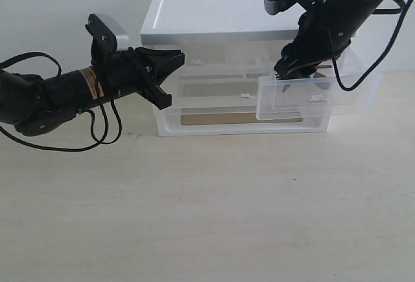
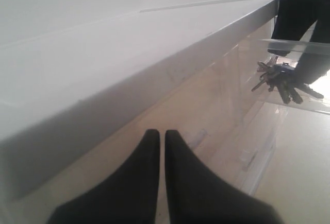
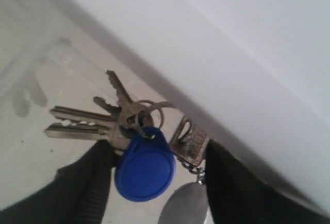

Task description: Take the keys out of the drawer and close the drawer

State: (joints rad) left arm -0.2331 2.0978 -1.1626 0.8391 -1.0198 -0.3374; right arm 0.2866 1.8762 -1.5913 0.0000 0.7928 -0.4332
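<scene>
- While the drawer (image 1: 285, 108) sits pulled out from the right half of the white-topped organizer (image 1: 214, 13), the right gripper (image 1: 297, 69) reaches down into it from above.
- The keys (image 3: 129, 118) are inside that drawer, lying flat on its see-through floor with the blades fanned out away from the ring.
- Right wrist view is the good one: the round blue fob (image 3: 144, 171) and the oval silver tag (image 3: 183, 208) sit right in the gap between the two black fingers (image 3: 85, 188), one finger on each side of the bunch.
- So the right fingers are spread, not clamped together. They're super close to the fob on one side and the tag on the other, but I honestly can't tell if they're pressing on anything.
- Left gripper (image 2: 157, 134) is a different story: fingers clenched, tips basically together with just a sliver between them, nothing in them.
- It hangs by the left end of the organizer, just below the white top, pointing along the front toward the drawer. Can't tell if it touches the plastic.
- From the left wrist view you can see the keys through the clear drawer wall, with the right arm's dark fingers down around them.
- The organizer stands on a pale counter (image 1: 207, 217).
</scene>
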